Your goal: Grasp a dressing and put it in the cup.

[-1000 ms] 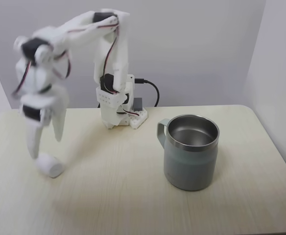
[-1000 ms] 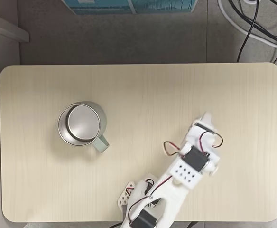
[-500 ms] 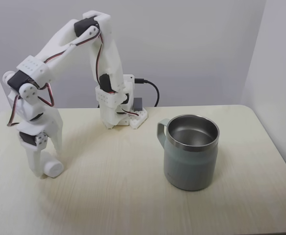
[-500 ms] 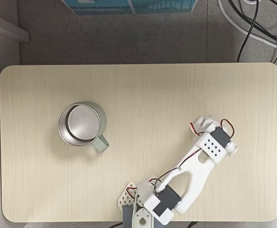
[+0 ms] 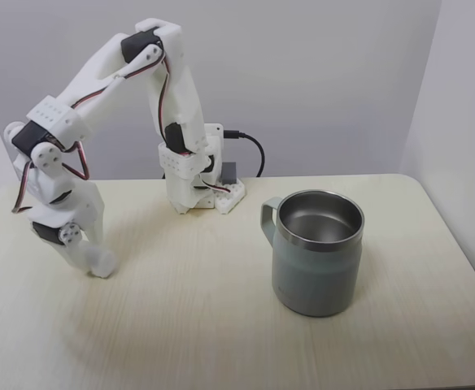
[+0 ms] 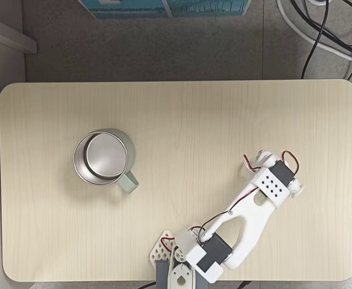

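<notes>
In a fixed view from the front, my white gripper (image 5: 92, 259) is low over the table's left part, shut on the dressing (image 5: 102, 263), a small white soft roll whose rounded end pokes out between the fingers. From above, in the other fixed view, the gripper (image 6: 255, 164) sits at the table's right and the arm hides the dressing. The cup (image 5: 315, 264), a grey-green mug with a steel rim and a handle, stands upright far to the right of the gripper; from above the cup (image 6: 103, 158) is at the left, its inside bare.
The arm's base (image 5: 201, 183) is fixed at the table's back edge with a black cable (image 5: 254, 150) behind it. The pale wooden table (image 5: 221, 325) has rounded corners. More cables (image 6: 320, 30) lie on the floor beyond it.
The gripper came down around the dressing, then its fingers drew together on it. The roll no longer rests apart on the table. The cup has not moved.
</notes>
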Controlling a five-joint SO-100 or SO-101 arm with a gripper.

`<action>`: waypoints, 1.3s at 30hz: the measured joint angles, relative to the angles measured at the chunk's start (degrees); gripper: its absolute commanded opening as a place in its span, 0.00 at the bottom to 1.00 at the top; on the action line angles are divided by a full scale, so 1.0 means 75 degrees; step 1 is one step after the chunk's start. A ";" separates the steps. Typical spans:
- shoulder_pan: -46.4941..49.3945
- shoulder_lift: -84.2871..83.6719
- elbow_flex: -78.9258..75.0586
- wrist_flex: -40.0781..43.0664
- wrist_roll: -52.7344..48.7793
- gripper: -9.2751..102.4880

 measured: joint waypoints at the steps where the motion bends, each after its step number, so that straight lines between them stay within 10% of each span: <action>1: 0.0023 0.0000 0.0023 0.0012 0.0000 0.08; 16: -0.0551 -0.2520 0.3293 0.4031 0.0316 0.08; 26: -0.1137 -0.3551 0.3762 0.4312 0.0398 0.08; 39: -0.6340 -0.4312 0.4113 0.4266 0.1922 0.08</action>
